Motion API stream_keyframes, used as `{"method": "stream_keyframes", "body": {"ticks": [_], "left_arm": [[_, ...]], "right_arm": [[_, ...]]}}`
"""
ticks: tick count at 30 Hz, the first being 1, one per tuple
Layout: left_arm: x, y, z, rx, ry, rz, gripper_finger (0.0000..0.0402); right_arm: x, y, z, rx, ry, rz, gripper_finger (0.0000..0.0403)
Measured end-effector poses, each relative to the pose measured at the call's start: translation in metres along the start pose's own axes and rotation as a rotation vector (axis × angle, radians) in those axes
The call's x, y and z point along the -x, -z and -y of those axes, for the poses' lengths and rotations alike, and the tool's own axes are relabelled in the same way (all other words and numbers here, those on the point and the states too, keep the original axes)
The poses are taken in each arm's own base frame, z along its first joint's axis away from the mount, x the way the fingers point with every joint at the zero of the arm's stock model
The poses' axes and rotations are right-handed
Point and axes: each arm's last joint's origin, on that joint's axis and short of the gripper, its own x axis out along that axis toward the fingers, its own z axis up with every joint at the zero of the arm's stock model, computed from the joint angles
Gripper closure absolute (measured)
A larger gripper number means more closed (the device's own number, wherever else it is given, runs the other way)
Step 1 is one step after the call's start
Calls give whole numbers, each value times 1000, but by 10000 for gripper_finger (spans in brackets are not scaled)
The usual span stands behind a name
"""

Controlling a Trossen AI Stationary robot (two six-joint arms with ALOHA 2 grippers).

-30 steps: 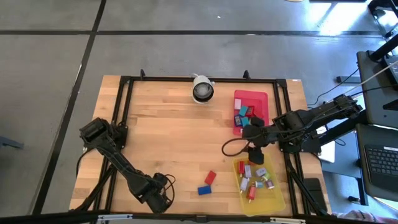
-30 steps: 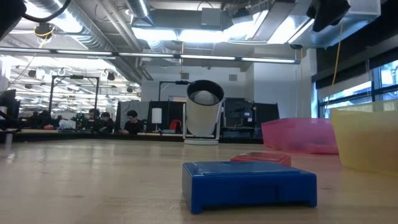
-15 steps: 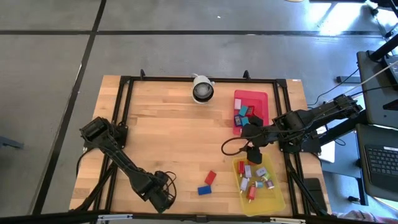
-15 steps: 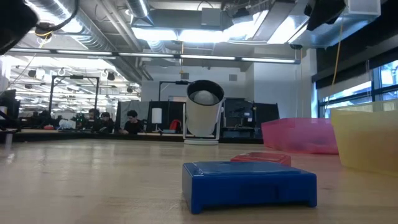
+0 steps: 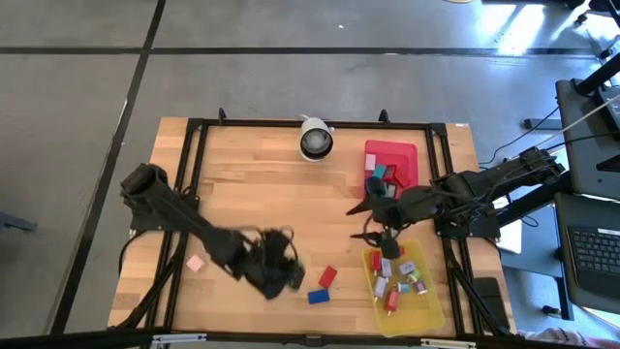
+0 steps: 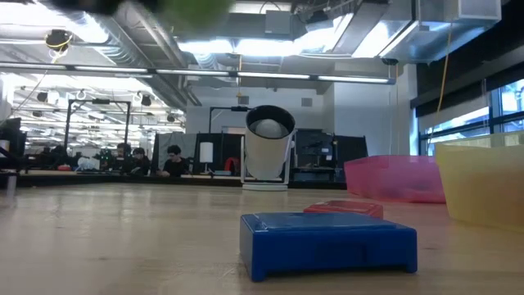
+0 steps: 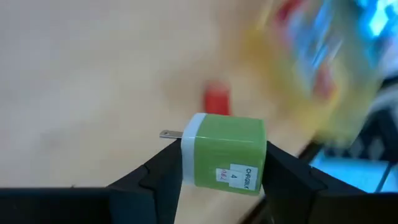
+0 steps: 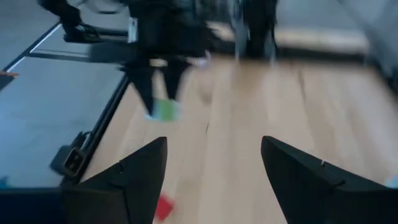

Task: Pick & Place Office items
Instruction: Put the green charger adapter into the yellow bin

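My left gripper (image 7: 219, 173) is shut on a green block (image 7: 227, 149) with a white end, a metal prong and a small label. It hangs above the near middle of the table (image 5: 276, 269), left of a blue block (image 5: 318, 296) and a red block (image 5: 327, 276) that lie flat on the wood. A pink block (image 5: 195, 263) lies at the near left. My right gripper (image 8: 214, 168) stands open in the air between the red tray (image 5: 412, 155) and the yellow tray (image 5: 431, 312), with nothing between its fingers. My left gripper pinches the green block by two opposite sides (image 7: 188, 169) between its two fingers (image 7: 155, 180). The white end with the prong (image 7: 169, 134) sticks out sideways past one finger. The fingers slant downward, and the block is lifted clear of the table.
Both trays at the table's right hold several small blocks. A white round camera (image 5: 315, 139) stands at the far middle. The black frame (image 5: 194, 131) runs round the table. Bare wood lies between the left arm and the trays.
My left gripper has risen from the near left corner and swung toward the table's right, up to the blue and red blocks, carrying the green block clear of the wood. The pink block now shows where the arm was. My right gripper has tipped upward, staying over the trays.
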Motion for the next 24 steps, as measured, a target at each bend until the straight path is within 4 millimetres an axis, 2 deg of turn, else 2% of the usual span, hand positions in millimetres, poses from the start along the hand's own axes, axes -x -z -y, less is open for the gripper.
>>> {"method": "stream_keyframes", "body": {"ticks": [5,9,12,16,24], "left_arm": [[40,-54,3,56,112,284,220],[74,-82,9,61,236,451,219],[92,-97,17,51,331,550,219],[102,-111,31,17,455,640,219],[95,-131,49,-26,649,681,218]], "right_arm": [[1,-12,-1,174,-2,129,140],[2,-21,-2,260,7,217,140],[4,-26,-2,311,23,274,140],[6,-35,-1,309,88,362,140],[-4,-41,-1,303,200,413,140]]}}
